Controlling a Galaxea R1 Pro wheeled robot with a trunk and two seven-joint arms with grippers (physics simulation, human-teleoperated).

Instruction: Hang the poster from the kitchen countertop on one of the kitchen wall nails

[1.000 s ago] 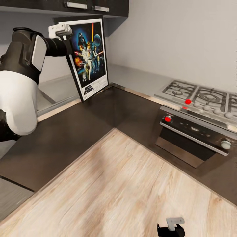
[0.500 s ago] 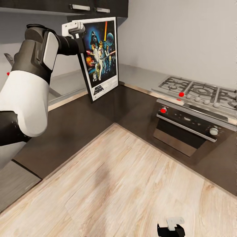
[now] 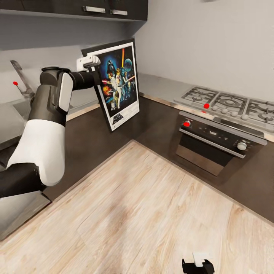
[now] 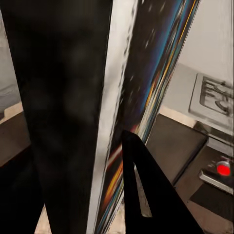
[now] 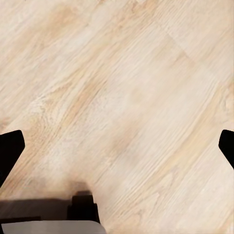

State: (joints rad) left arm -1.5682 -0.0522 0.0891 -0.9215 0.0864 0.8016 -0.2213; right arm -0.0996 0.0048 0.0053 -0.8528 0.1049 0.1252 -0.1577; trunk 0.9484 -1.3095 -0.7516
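Head view, left gripper [image 3: 91, 62]: clamped on the upper left edge of the poster [image 3: 121, 85], fingers together on the frame.
Left arm: raised, elbow bent, white upper arm low, black forearm reaching forward and to the right toward the poster.
Poster: hangs in the air from the gripper, tilted, its top leaning left, its printed face toward the camera; its lower edge sits in front of the dark cabinet fronts [image 3: 95, 140], below the gripper.
Kitchen countertop [image 3: 160, 87]: behind and to the right of the held poster, running along the wall.
Hob [image 3: 228, 104]: on the worktop well to the right of the gripper, with the oven [image 3: 213, 144] below it.
Left wrist view: the poster's frame edge [image 4: 114, 107] runs close along the view, one dark finger [image 4: 146, 195] lying against it.
Right gripper [image 3: 198, 262]: low over the wooden floor [image 3: 152, 213], well apart from the poster.
Right wrist view: the two fingertips [image 5: 9, 151] stand wide apart, with bare floorboards between them.
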